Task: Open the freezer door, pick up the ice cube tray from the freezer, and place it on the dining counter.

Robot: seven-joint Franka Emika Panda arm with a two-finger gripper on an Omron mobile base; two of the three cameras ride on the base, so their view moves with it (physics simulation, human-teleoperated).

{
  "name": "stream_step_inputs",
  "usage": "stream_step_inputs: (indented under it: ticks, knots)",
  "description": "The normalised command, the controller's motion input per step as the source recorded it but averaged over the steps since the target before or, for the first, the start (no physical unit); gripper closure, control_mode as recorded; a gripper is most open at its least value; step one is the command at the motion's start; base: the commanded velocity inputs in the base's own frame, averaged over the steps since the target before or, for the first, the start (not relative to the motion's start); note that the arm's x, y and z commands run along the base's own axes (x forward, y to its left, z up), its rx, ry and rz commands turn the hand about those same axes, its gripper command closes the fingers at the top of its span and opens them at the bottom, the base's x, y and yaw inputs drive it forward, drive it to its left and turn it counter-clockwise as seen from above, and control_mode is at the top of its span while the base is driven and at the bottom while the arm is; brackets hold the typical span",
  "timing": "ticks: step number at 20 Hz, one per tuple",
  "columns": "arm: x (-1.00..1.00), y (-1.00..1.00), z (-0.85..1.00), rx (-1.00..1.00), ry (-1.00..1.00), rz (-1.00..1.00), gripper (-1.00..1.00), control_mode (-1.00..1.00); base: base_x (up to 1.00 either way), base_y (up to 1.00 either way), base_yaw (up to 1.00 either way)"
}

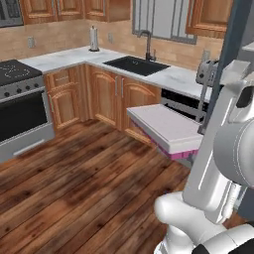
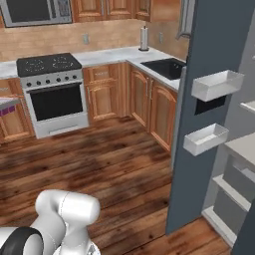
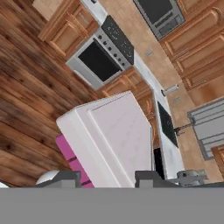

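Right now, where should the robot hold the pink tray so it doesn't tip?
Probably where it is held now: the ice cube tray is flat and long, so the end effector pinches one short end's thin rim, approaching edge-on from that end.

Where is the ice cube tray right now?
The ice cube tray is held in the pincer, out of the freezer, above the wood floor before the sink cabinets.

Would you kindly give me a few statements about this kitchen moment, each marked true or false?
1. The ice cube tray is held by the end effector, above the wooden floor. True.
2. The freezer door is closed. False: it stands open, with its white door bins showing.
3. The tray rests on a counter. False: nothing supports it from below.
4. A paper towel roll stands on the worktop near the sink. True.
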Motion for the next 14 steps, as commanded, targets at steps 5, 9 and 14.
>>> stream_step_inputs:
  ticks: [5,9,14]
  knots:
    - [0.00,0.00,0.00,0.00,0.00,0.00,1.00,1.00,0.00,0.16,0.42]
    - [0.00,0.00,0.00,0.00,0.00,0.00,1.00,1.00,0.03,0.35,0.35]
    - [0.00,0.00,0.00,0.00,0.00,0.00,1.00,1.00,0.02,0.48,0.37]
